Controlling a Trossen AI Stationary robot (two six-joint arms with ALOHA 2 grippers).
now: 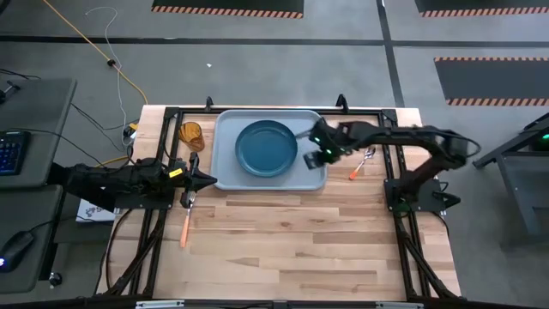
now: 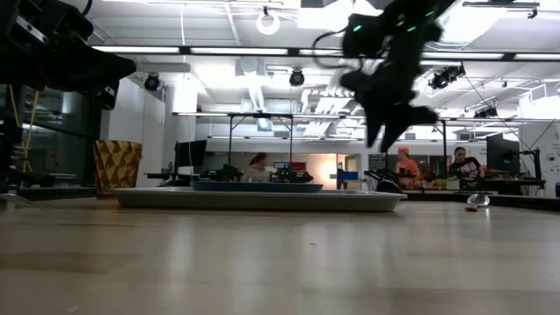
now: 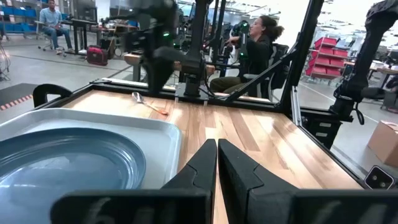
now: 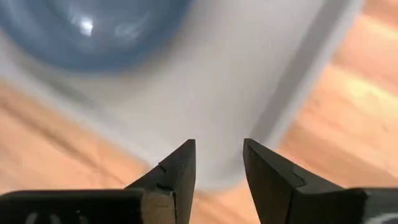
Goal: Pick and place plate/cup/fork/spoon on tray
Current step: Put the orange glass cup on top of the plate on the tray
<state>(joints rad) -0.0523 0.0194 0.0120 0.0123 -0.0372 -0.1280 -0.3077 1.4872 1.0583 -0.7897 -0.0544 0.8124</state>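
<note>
— Blue round plate [image 1: 267,148] sits on pale grey-blue rectangular tray [image 1: 228,163], wooden surface [image 1: 283,240] under it.
— R gripper [image 1: 319,148]?
— Above tray's corner, fingers slightly apart, empty. L gripper [image 1: 206,180] beside tray, fingers together.

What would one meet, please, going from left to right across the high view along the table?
Left hand and fork → cup → tray holding the plate → right hand → spoon.
</note>
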